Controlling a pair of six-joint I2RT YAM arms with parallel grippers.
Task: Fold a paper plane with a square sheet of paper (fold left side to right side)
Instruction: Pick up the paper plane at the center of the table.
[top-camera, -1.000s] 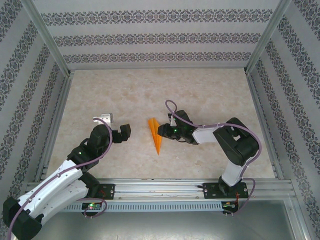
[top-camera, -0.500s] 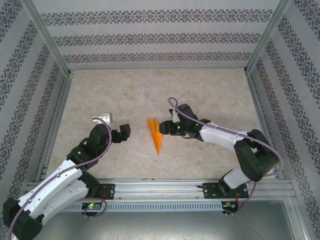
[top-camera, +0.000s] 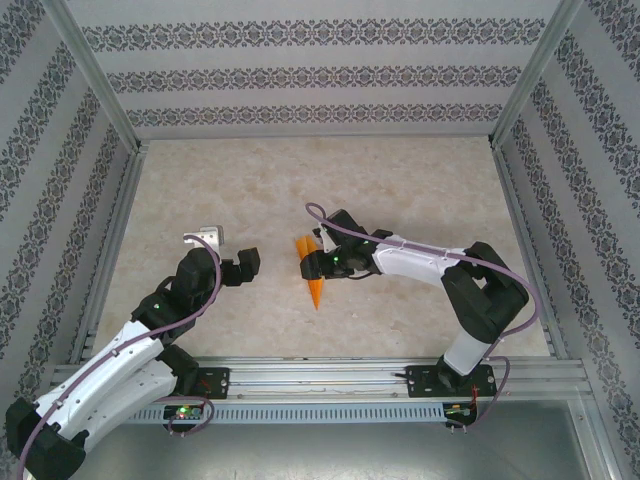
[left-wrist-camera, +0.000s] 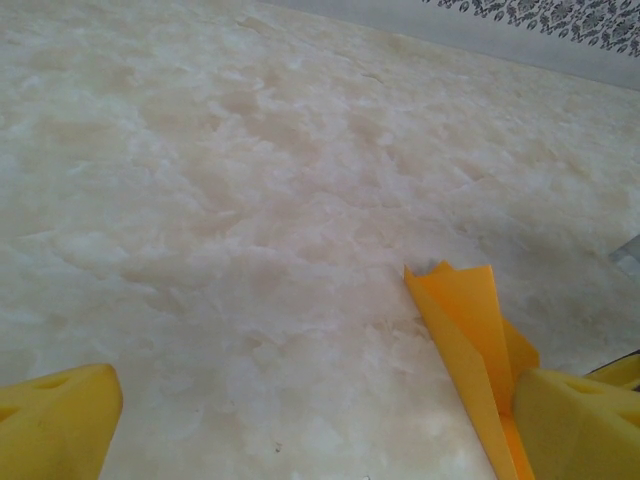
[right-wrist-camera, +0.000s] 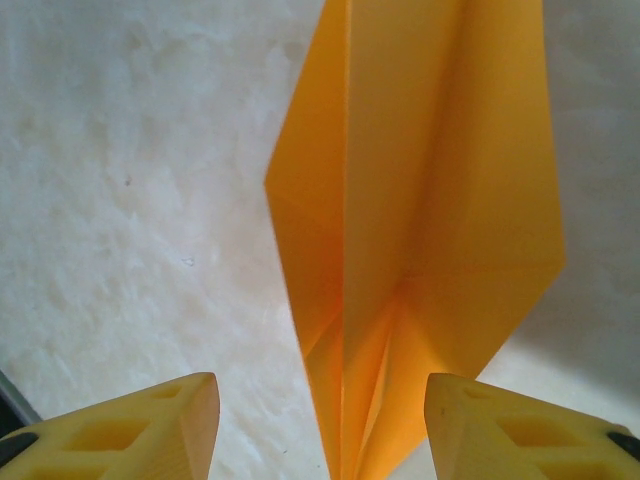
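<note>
Top external: left gripper (top-camera: 249, 263) is sitting at 9 o'clock of the paper plane (top-camera: 317, 291), well apart, jaws spread wide, holding nothing. Plane is lying mid-way across the table (top-camera: 420, 180), nose pointing to 6 o'clock. From 3 o'clock the right gripper (top-camera: 311, 262) is reaching over it. Right wrist view: fingers (right-wrist-camera: 150, 425) standing apart, straddling the ridge, not clamped.
</note>
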